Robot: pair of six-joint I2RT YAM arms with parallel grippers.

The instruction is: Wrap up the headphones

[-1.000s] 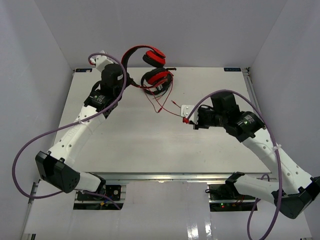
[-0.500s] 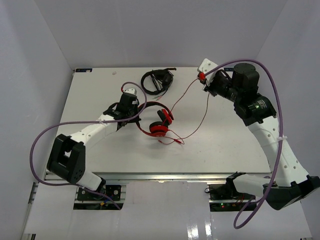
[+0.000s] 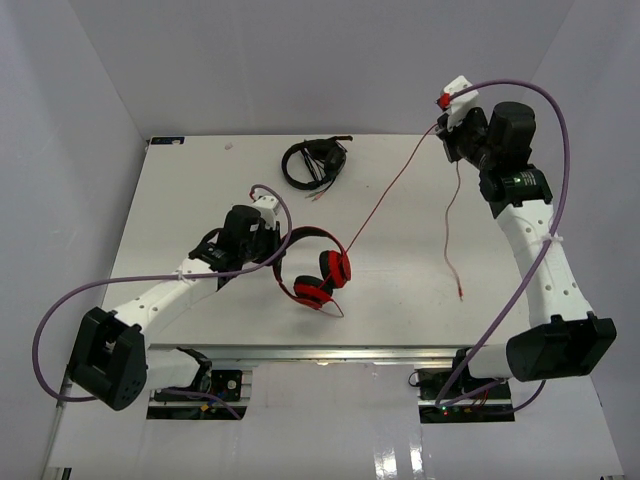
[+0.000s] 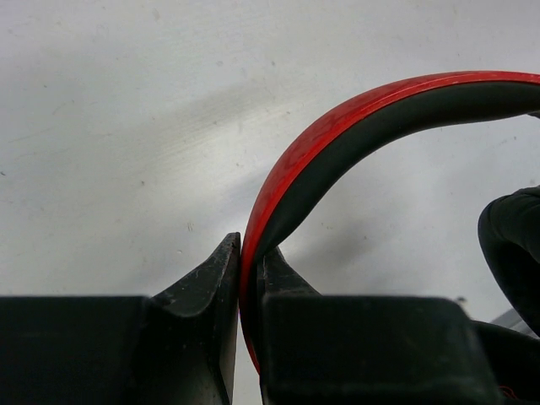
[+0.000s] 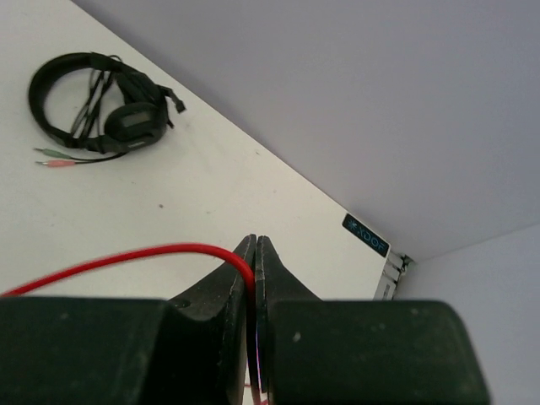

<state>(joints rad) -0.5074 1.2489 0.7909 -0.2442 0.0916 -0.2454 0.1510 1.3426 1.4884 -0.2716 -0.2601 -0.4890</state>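
The red headphones (image 3: 336, 268) lie at the table's middle front, earcups close together. My left gripper (image 3: 272, 246) is shut on their red-black headband (image 4: 354, 126), which is pinched between its jaws (image 4: 249, 253). My right gripper (image 3: 447, 100) is raised high at the far right and shut on the thin red cable (image 5: 126, 257). The cable (image 3: 390, 185) runs in a taut line from that gripper down to the earcups. Its free end (image 3: 461, 293) hangs down from the gripper to the table on the right.
Black headphones (image 3: 313, 162) with a dark cable and small plugs lie at the back middle of the table, also seen in the right wrist view (image 5: 101, 105). White walls enclose the table (image 3: 200, 180) on three sides.
The left gripper carried the red headphones from the back of the table to the middle front. The right gripper rose from mid table to the far right, drawing the cable taut.
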